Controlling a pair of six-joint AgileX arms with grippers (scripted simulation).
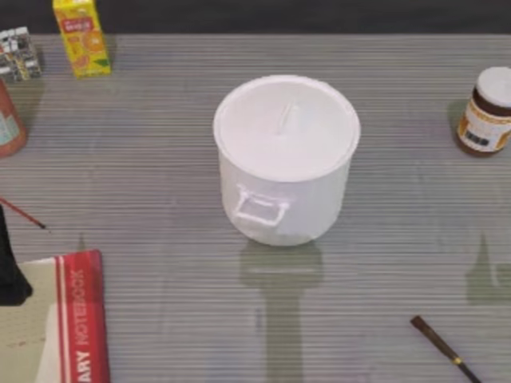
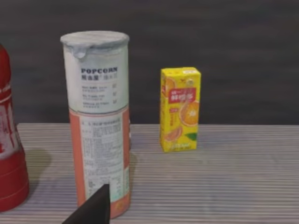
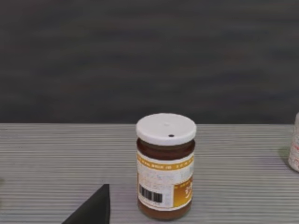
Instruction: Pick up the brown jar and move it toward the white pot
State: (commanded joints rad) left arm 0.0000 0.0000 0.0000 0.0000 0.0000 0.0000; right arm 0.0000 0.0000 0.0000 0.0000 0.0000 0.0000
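Observation:
The brown jar (image 1: 485, 112), dark with a white lid and an orange-and-white label, stands upright at the table's far right edge. In the right wrist view the jar (image 3: 165, 168) stands alone a little ahead of my right gripper (image 3: 93, 210), of which only a dark tip shows, apart from the jar. The white pot (image 1: 286, 159) stands mid-table with its lid on and its side handle facing the near edge. My left arm (image 1: 8, 271) sits at the left edge; a dark tip of my left gripper (image 2: 93, 207) shows before an orange-red popcorn cylinder (image 2: 98, 121).
A yellow juice box (image 1: 80, 36), a small cube (image 1: 17, 54) and the popcorn cylinder (image 1: 8, 120) stand at the back left. A red notebook (image 1: 76, 323) lies front left, beside a red pencil (image 1: 24, 214). A brush (image 1: 443, 349) lies front right. A red bottle (image 2: 9, 154) flanks the cylinder.

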